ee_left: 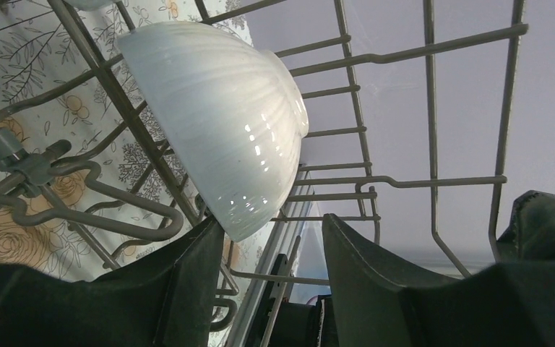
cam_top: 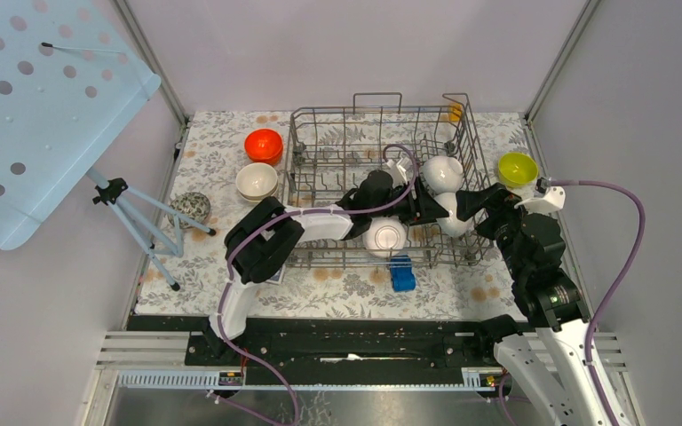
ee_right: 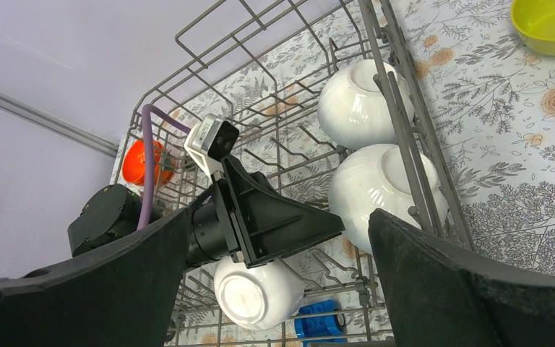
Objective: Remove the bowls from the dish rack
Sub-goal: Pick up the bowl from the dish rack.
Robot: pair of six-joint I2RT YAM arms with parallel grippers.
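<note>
The grey wire dish rack (cam_top: 337, 133) holds three white bowls (cam_top: 442, 170) (cam_top: 455, 213) (cam_top: 384, 237). My left gripper (cam_top: 422, 206) reaches into the rack between them. In the left wrist view its jaws (ee_left: 272, 223) stand partly apart, and a tilted white bowl (ee_left: 217, 123) has its lower rim at the left finger, with rack wires (ee_left: 431, 87) behind. My right gripper (ee_right: 282, 217) hangs wide open over the rack's right side (ee_right: 389, 65), above the nearer white bowl (ee_right: 383, 188). Outside the rack sit an orange-red bowl (cam_top: 264, 145), a beige bowl (cam_top: 257, 181) and a yellow-green bowl (cam_top: 516, 168).
A speckled ball (cam_top: 193, 208) lies left of the rack by a tripod leg (cam_top: 151, 240). A blue toy (cam_top: 401, 273) sits in front of the rack. A perforated panel (cam_top: 35, 115) overhangs the far left. Walls close the table on three sides.
</note>
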